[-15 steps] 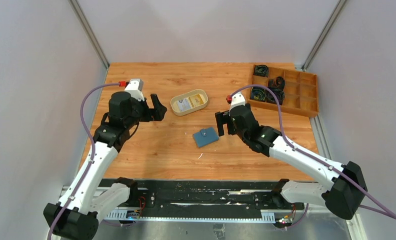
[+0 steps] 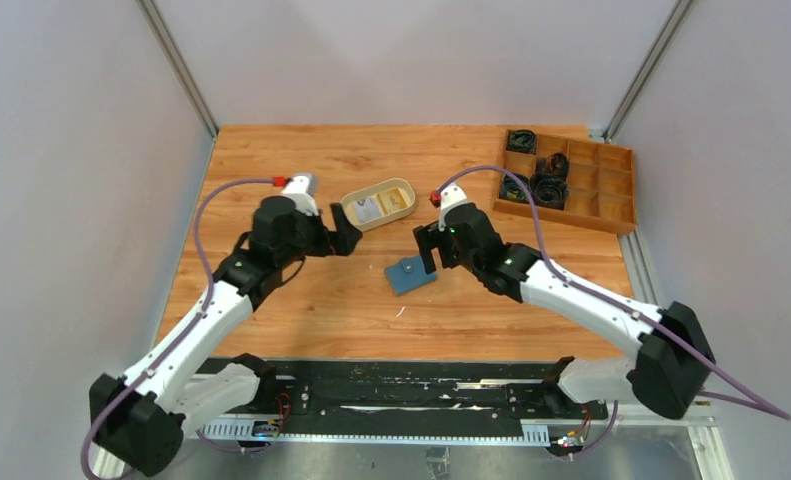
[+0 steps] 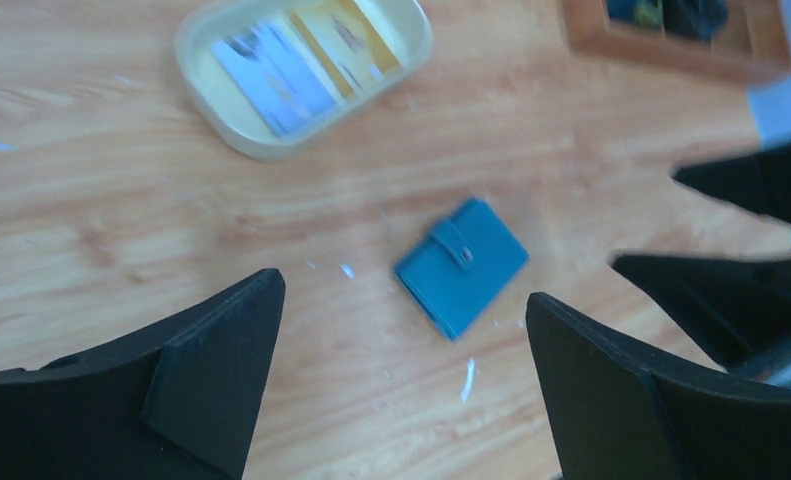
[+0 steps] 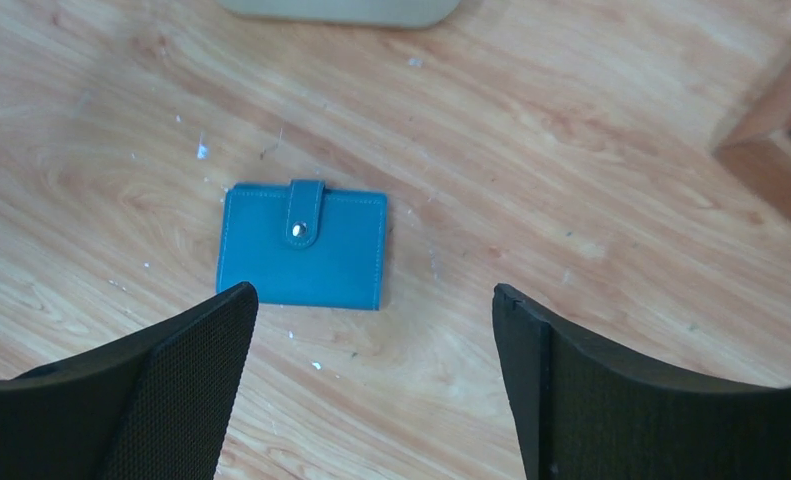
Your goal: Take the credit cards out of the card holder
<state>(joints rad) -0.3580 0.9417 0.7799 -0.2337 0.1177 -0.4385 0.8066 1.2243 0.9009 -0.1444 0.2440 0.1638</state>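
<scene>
Right gripper (image 2: 429, 251) first: its jaws are spread wide with nothing between them, and we see both black fingers (image 4: 171, 390) framing bare wood. Just ahead of them the card holder (image 4: 301, 250) lies flat on the table (image 2: 301, 300), folded shut, its tab across the far edge and fastened with a small silver snap. Nothing touches it. From above, the gripper hangs at the holder's far right corner.

Over to the left gripper (image 2: 345, 234): jaws also wide apart and holding nothing, its fingers (image 3: 211, 370) pointing across at the holder, with open table in between. It sits just beside the near-left end of the cream oval tray (image 2: 350, 212).

That tray stands beyond the holder, between the two grippers, and inside it we have two other items (image 3: 271, 75): a whitish one with bluish print beside a yellow one, lying flat. There is print on both, but it is too blurred for us to read, and the holder shows no lettering we can make out.

Small white flecks (image 4: 203, 150) dot the wood around the holder. Out at the far right corner stands a wooden compartment box (image 2: 611, 192), well apart from both grippers, with dark coiled items (image 2: 548, 186) in its left cells.
</scene>
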